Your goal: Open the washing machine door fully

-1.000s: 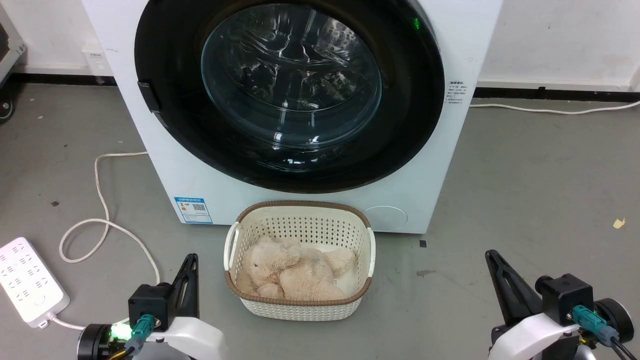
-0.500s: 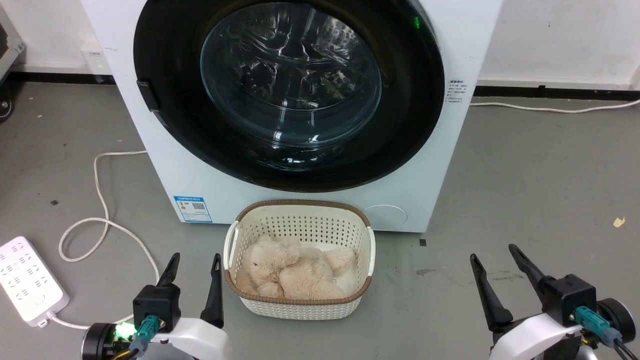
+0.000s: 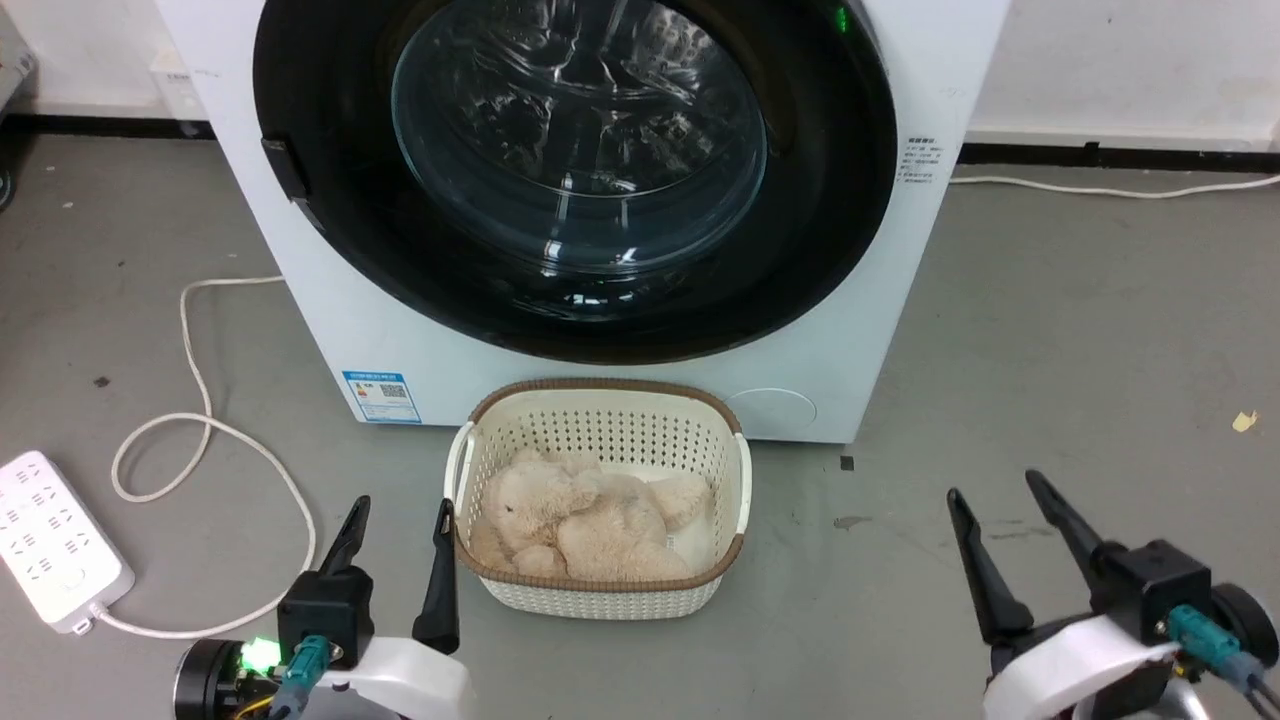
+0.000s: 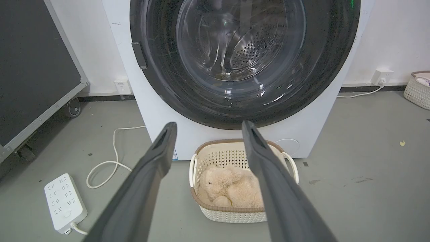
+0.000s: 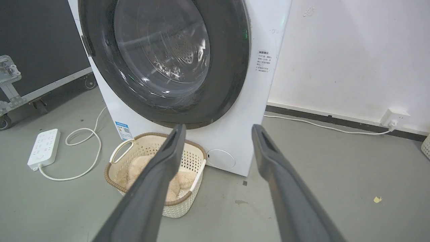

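Fingers spread and empty, the left gripper (image 3: 402,505) sits low at the near left, just beside the wicker-edged basket (image 3: 600,600) that holds a beige plush toy (image 3: 580,520). The right gripper (image 3: 992,487) is likewise parted and empty at the near right, over bare floor. Both are well short of the washing machine door (image 3: 820,200), so the step in hand looks like the approach. The likely catch is the small dark tab (image 3: 285,170) on the door's left rim, on the left arm's side, so that arm seems the natural one to send. It should rise well above the basket and go around it rather than over the toy. The open fingers can then slip behind the tab from the side, and the pull should follow the door's arc, not run straight back. Which edge carries the hinge cannot be told, though the tab suggests the right. The door is shut, lying flush on the white machine front (image 3: 330,330). It is a broad glossy black ring around a bulging clear glass window (image 3: 580,140), with the steel drum dim behind.
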